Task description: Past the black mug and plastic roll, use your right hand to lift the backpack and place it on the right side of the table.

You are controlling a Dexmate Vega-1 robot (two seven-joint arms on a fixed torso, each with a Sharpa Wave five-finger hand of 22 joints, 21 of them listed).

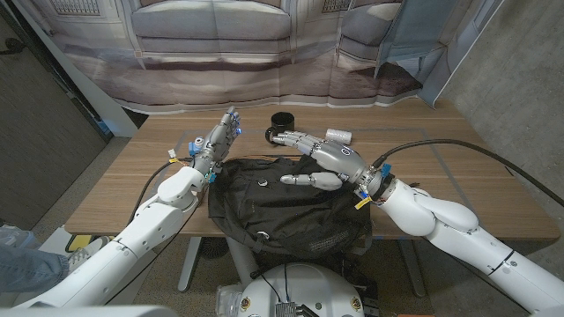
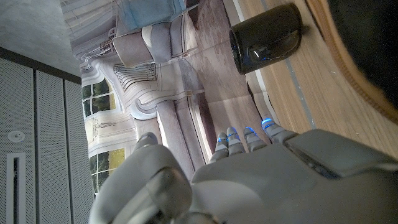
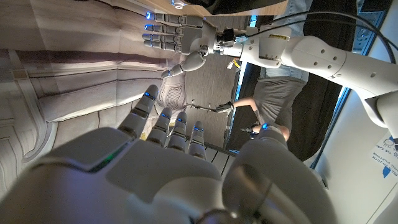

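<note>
The black backpack lies crumpled on the wooden table, by the front edge at the middle. My right hand hovers over its far part, fingers spread and holding nothing; whether it touches the fabric I cannot tell. My left hand stands at the backpack's far left corner with fingers stretched out, empty. Behind the backpack stand the black mug and the plastic roll. The left wrist view shows the mug and a dark edge of the backpack beyond my left hand.
Blue tape lines mark the table on both sides. A printed sofa backdrop hangs behind the table. In the right wrist view my right hand faces my left hand, with a person beyond.
</note>
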